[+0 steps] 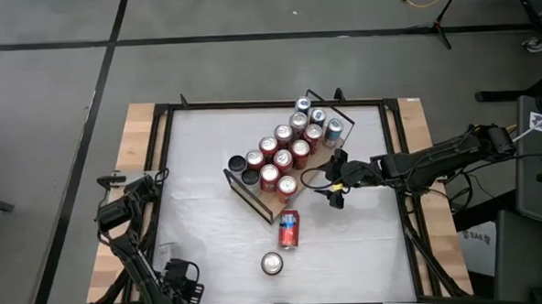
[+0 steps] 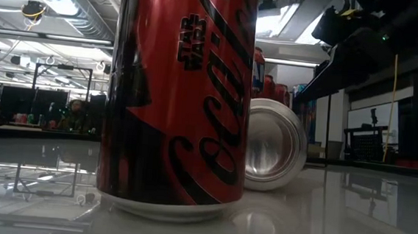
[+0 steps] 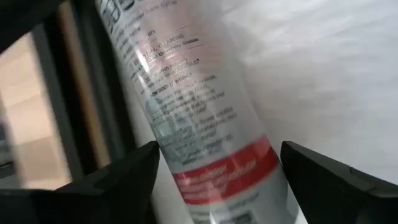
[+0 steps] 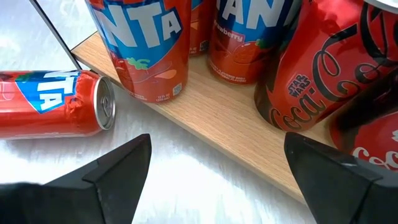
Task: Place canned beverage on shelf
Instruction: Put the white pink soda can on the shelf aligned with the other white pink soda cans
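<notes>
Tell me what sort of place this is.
Probably a robotics lab or workshop: a black-framed white table on a bare grey floor, exposed ceiling ducts with strip lights, and a wooden shelf stocked with soda cans for practice.

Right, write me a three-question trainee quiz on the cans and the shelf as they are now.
1. True or false: every can stands on the shelf.
2. The can lying on its side rests: A) on the shelf, B) on the white tabletop, C) in an end effector.
3. Fill in: the right end effector hovers beside the shelf with its jaws ____.

Key: 1 false; 2 B; 3 open.
</notes>
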Action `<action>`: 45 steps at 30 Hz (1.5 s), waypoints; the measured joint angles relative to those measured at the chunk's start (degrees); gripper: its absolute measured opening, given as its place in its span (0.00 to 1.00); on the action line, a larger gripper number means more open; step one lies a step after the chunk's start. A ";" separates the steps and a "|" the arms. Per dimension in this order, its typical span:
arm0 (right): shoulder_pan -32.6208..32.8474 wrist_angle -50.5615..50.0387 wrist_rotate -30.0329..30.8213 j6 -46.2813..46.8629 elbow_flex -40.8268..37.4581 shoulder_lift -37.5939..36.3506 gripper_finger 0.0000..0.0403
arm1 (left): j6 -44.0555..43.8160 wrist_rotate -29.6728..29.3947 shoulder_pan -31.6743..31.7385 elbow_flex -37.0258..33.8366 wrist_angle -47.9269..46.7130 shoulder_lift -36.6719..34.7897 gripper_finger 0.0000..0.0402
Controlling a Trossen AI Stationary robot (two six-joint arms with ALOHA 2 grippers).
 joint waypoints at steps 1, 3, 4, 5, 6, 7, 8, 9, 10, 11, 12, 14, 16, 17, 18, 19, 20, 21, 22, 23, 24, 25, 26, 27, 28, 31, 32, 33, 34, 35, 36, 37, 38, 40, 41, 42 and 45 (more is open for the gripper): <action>-0.01 -0.04 0.00 0.00 0.00 0.00 0.89 | 0.02 -1.17 0.18 -0.25 0.60 0.00 0.82; -0.01 -0.02 0.00 -0.02 0.00 0.00 0.89 | 0.48 -3.94 0.70 -0.50 1.69 0.01 0.82; 0.00 -0.04 0.01 -0.02 0.00 0.00 0.89 | 0.67 -5.01 1.02 -0.51 1.80 0.04 0.82; -0.01 -0.04 0.00 -0.02 0.00 0.00 0.89 | 0.92 -5.97 1.32 -0.56 1.94 0.07 0.82; -0.01 -0.04 0.00 -0.02 0.00 0.00 0.89 | 1.05 -6.57 1.62 -0.56 2.11 0.07 0.82; -0.01 -0.04 0.00 0.00 0.00 0.00 0.89 | 1.07 -6.82 1.96 -0.56 1.98 0.07 0.82; -0.01 -0.04 0.02 -0.02 0.00 0.00 0.89 | 1.09 -6.88 2.27 -0.56 1.78 0.07 0.82; -0.01 -0.04 0.01 -0.02 0.00 0.00 0.89 | 1.23 -7.08 2.56 -0.56 1.75 0.07 0.82; -0.01 -0.04 0.00 -0.02 0.00 0.00 0.89 | 1.85 -7.40 2.86 -0.56 1.90 0.07 0.82; -0.01 -0.04 0.00 -0.02 0.00 0.00 0.89 | 2.80 -7.78 3.15 -0.56 2.16 0.07 0.82; -0.01 -0.04 0.01 -0.02 0.00 0.00 0.89 | 4.00 -8.17 3.44 -0.56 2.32 0.07 0.82; -0.01 -0.04 0.00 -0.02 0.00 0.00 0.89 | 5.91 -9.27 3.96 -0.56 2.63 0.07 0.82; -0.01 -0.04 0.00 -0.02 0.00 0.00 0.89 | 7.15 -9.44 4.52 -0.56 2.74 0.07 0.82; -0.01 -0.04 0.02 -0.02 0.00 0.00 0.89 | 7.34 -9.50 4.72 -0.56 2.75 0.07 0.82; -0.01 -0.04 0.01 -0.02 0.00 0.00 0.89 | 7.31 -9.56 4.91 -0.56 2.76 0.07 0.82; -0.01 -0.05 0.00 -0.02 0.00 0.00 0.89 | 7.09 -9.63 5.10 -0.56 2.76 0.07 0.82; -0.01 -0.03 0.01 -0.02 0.00 0.00 0.89 | 7.08 -9.83 5.25 -0.56 2.76 0.07 0.82; -0.01 -0.04 0.00 -0.02 0.00 0.00 0.89 | 7.09 -10.12 5.45 -0.56 2.79 0.07 0.82; -0.01 -0.04 0.00 -0.03 0.00 0.00 0.89 | 7.10 -10.36 5.61 -0.56 2.83 0.07 0.82; -0.01 -0.04 0.00 -0.02 0.00 0.00 0.89 | 7.10 -10.69 5.85 -0.56 2.80 0.07 0.82; -0.01 -0.04 0.00 -0.02 0.00 0.00 0.89 | 7.08 -11.19 6.09 -0.56 2.78 0.07 0.82; -0.01 -0.04 0.00 -0.02 0.00 0.00 0.89 | 7.00 -11.70 6.31 -0.56 2.76 0.07 0.82; -0.01 -0.04 0.01 -0.02 0.00 0.00 0.89 | 6.84 -12.30 6.57 -0.56 2.78 0.07 0.82; -0.01 -0.04 0.00 -0.02 0.00 0.00 0.89 | 6.84 -12.47 6.87 -0.56 2.82 0.07 0.81; -0.01 -0.04 0.00 -0.02 0.00 0.00 0.89 | 6.84 -12.49 7.19 -0.56 2.90 0.07 0.81; -0.01 -0.02 0.00 -0.02 0.00 0.00 0.89 | 6.95 -13.92 8.02 -0.56 3.10 0.07 0.77; -0.01 -0.02 0.00 -0.02 0.00 0.00 0.89 | 7.06 -15.00 8.21 -0.56 3.29 0.07 0.74; -0.01 0.00 0.00 -0.02 0.00 0.00 0.89 | 7.08 -16.11 8.47 -0.56 3.49 0.07 0.72; -0.01 0.01 0.00 -0.02 0.00 0.00 0.89 | 7.08 -17.45 8.76 -0.56 3.66 0.07 0.69; -0.01 0.01 0.00 -0.02 0.00 0.00 0.89 | 7.10 -18.94 9.01 -0.56 3.80 0.07 0.66; -0.01 0.01 -0.09 -0.01 0.00 0.00 0.89 | 7.10 -20.32 9.31 -0.56 3.96 0.07 0.63; -0.01 0.03 -0.59 -0.01 0.00 0.00 0.89 | 7.10 -21.65 9.61 -0.56 4.14 0.07 0.60; -0.01 0.05 -1.19 0.00 0.00 0.00 0.89 | 7.11 -23.11 9.87 -0.56 4.25 0.10 0.57; -0.03 0.05 -3.22 -0.02 0.00 0.00 0.89 | 7.13 -26.42 10.41 -0.56 4.34 0.11 0.55; -0.03 0.07 -4.44 0.00 0.00 0.00 0.89 | 7.14 -28.27 10.71 -0.58 4.62 0.13 0.55; -0.03 0.09 -5.80 0.00 0.00 0.00 0.89 | 7.17 -30.23 10.98 -0.58 5.07 0.13 0.55; -0.01 0.09 -9.59 -0.01 0.00 0.00 0.89 | 7.21 -36.01 11.62 -0.58 5.49 0.13 0.55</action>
